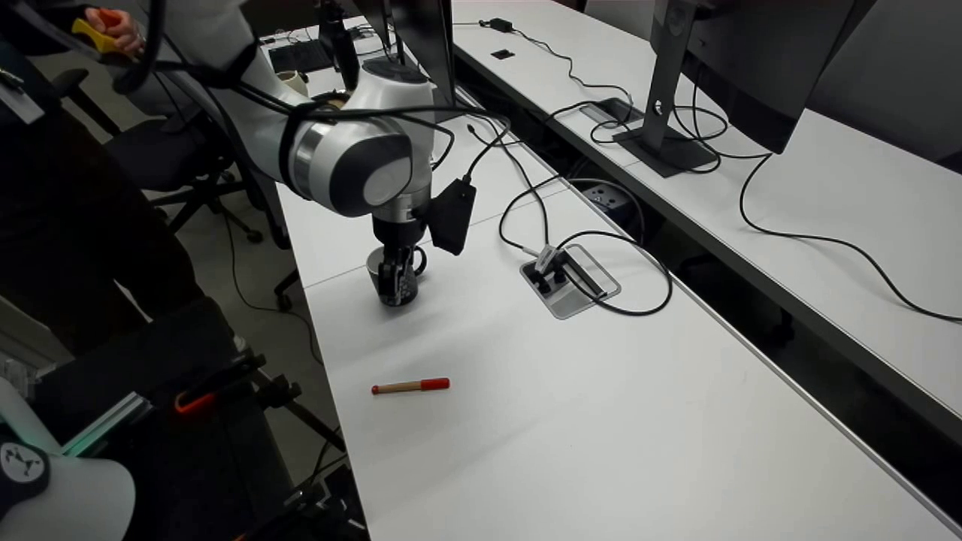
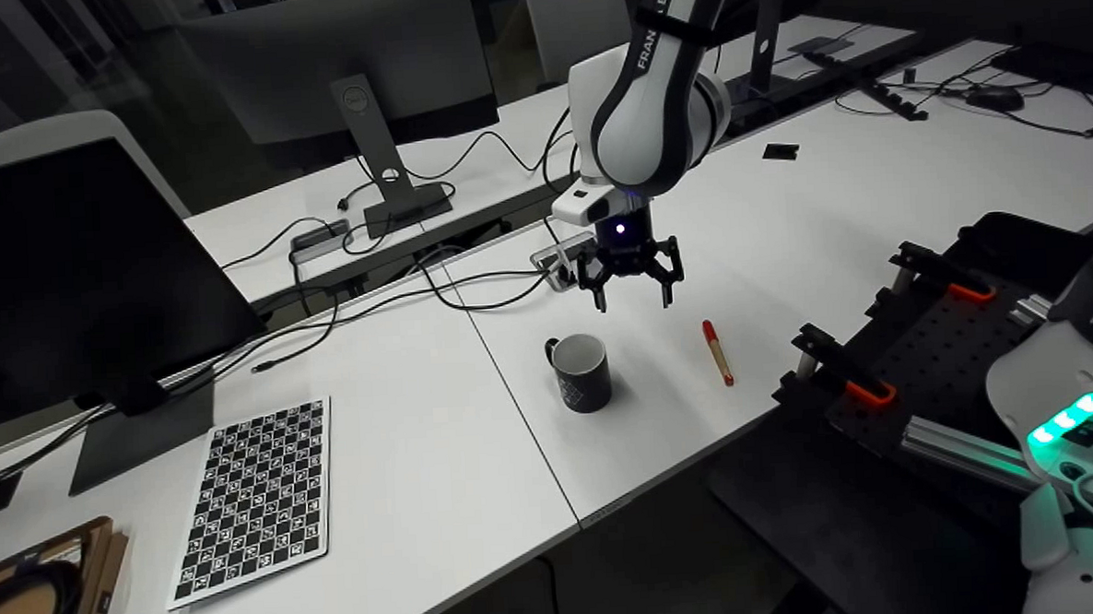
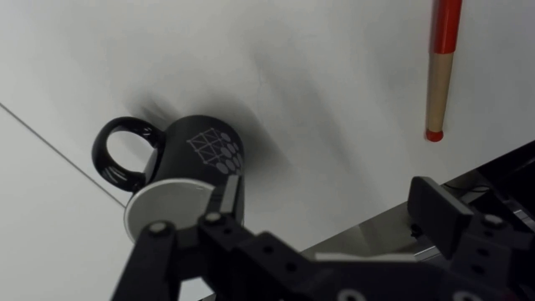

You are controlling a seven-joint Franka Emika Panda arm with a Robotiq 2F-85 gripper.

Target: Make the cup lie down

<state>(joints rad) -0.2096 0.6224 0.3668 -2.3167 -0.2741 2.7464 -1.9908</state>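
The cup is a dark mug with a loop handle and a paler inside. It stands upright on the white table and shows in both exterior views (image 1: 408, 289) (image 2: 584, 384). In the wrist view the cup (image 3: 179, 154) is at the left, its handle pointing left. My gripper (image 2: 634, 305) is open and empty above the table, apart from the cup. In an exterior view the gripper (image 1: 391, 284) overlaps the cup and hides part of it. In the wrist view my gripper (image 3: 328, 184) has its left finger across the cup's right side and rim; its right finger lies beyond the cup.
A red and tan pen (image 1: 410, 386) lies on the table near the cup, also in the wrist view (image 3: 441, 79). A cable box (image 1: 570, 282) with looping black cables is set in the table. A checkered board (image 2: 255, 495) and a monitor (image 2: 75, 291) stand farther along.
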